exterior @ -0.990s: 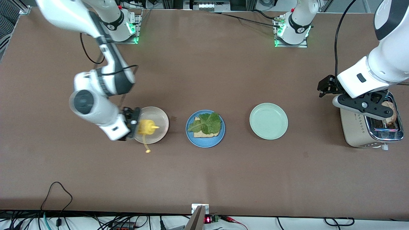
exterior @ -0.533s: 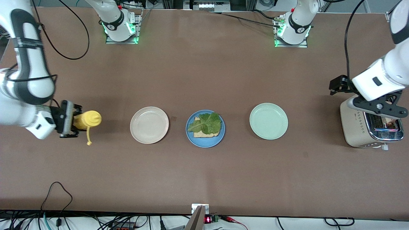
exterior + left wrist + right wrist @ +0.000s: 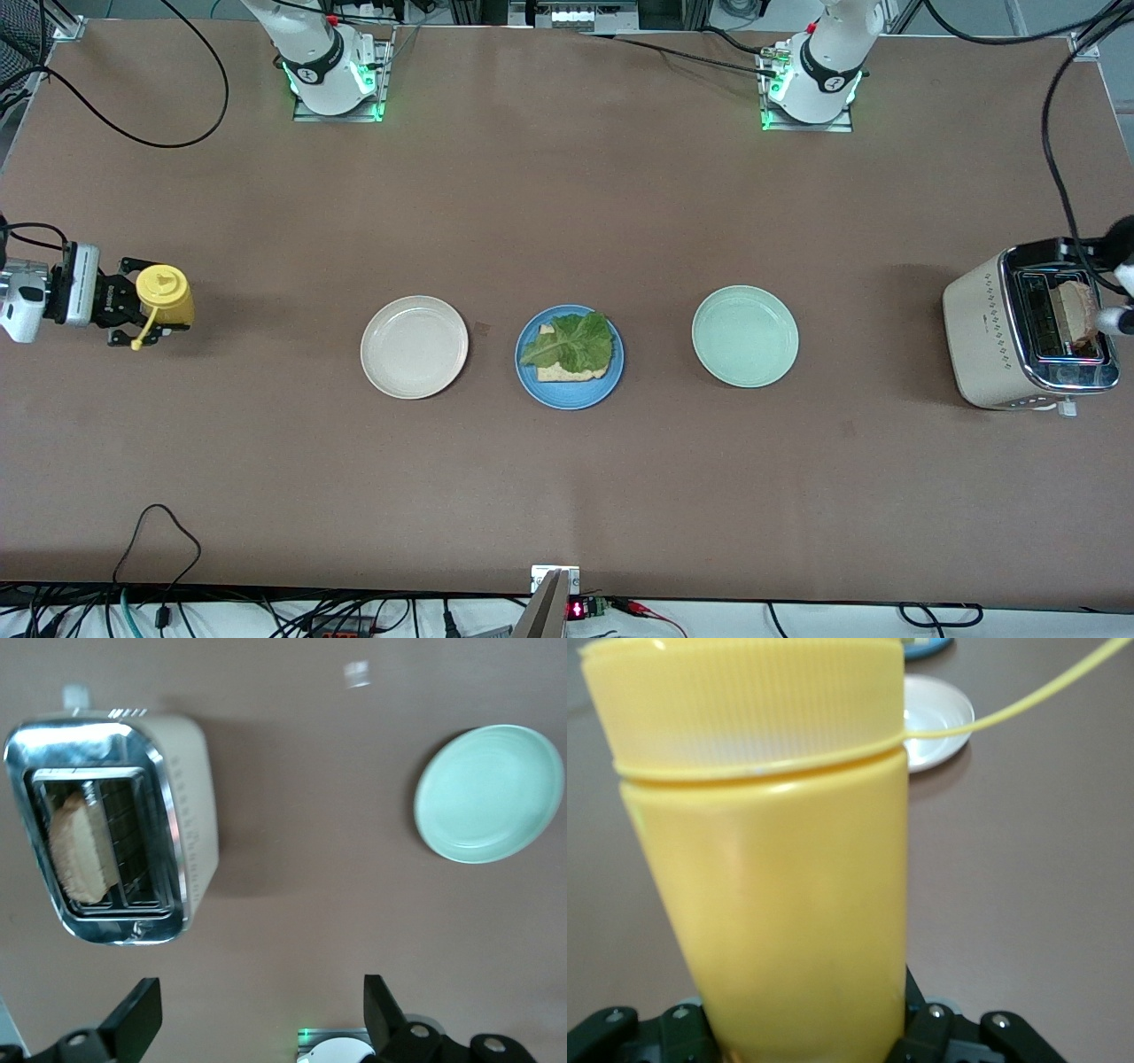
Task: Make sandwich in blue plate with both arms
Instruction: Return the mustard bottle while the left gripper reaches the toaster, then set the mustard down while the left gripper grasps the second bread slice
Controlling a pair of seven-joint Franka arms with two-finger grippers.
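**A:** Right gripper (image 3: 133,310), at the desk's right-arm edge, jaws pinching a yellow mustard bottle (image 3: 165,294); left gripper (image 3: 261,1014) hangs over the toaster (image 3: 1028,332), jaws spread, empty.

**B:** And the sandwich?

**A:** Unfinished: bread slice (image 3: 567,365) and lettuce (image 3: 571,341) on the blue plate (image 3: 532,379), mid-desk. The toast (image 3: 1076,312) sticks up out of its slot; a crooked reach could snag the chrome rim.

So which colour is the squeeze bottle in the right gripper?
Yellow; the plastic squeeze bottle shows best in the right wrist view.
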